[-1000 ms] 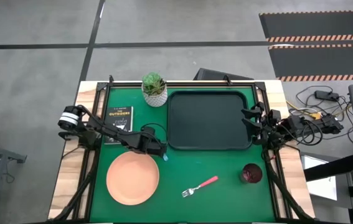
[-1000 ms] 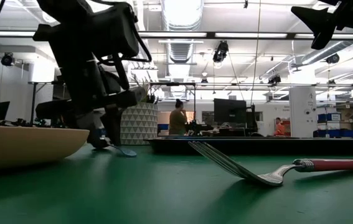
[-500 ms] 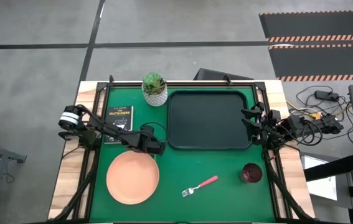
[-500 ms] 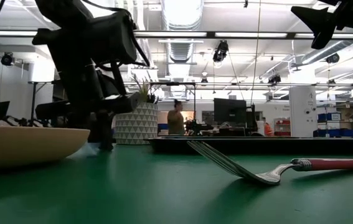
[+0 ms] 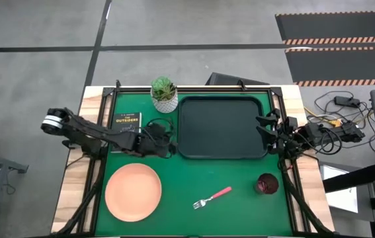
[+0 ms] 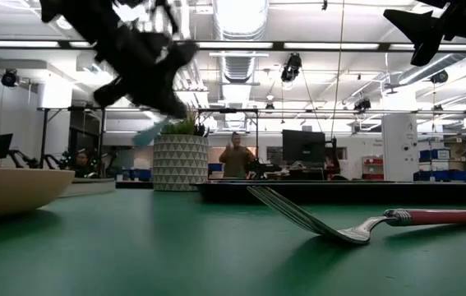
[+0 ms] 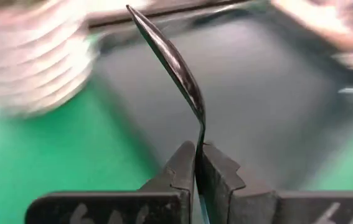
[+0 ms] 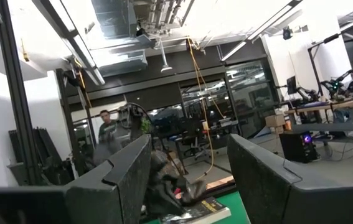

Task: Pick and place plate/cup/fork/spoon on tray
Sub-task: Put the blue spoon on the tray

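Bright overhead lighting; motion-blurred left wrist view.

The spoon point(image 7: 175, 62) is showing a dark, glossy metal bowl, and the fork point(image 6: 356, 224) is gleaming with polished metal tines ahead of a smooth pink handle — plastic by the look of it. The plate point(image 5: 133, 192) is looking matt and smooth in its salmon-orange, and the tray point(image 5: 221, 127) is reading as dull black plastic. The table point(image 5: 240, 198) is wearing a matt green mat — pale bare wood is showing along its side edges.
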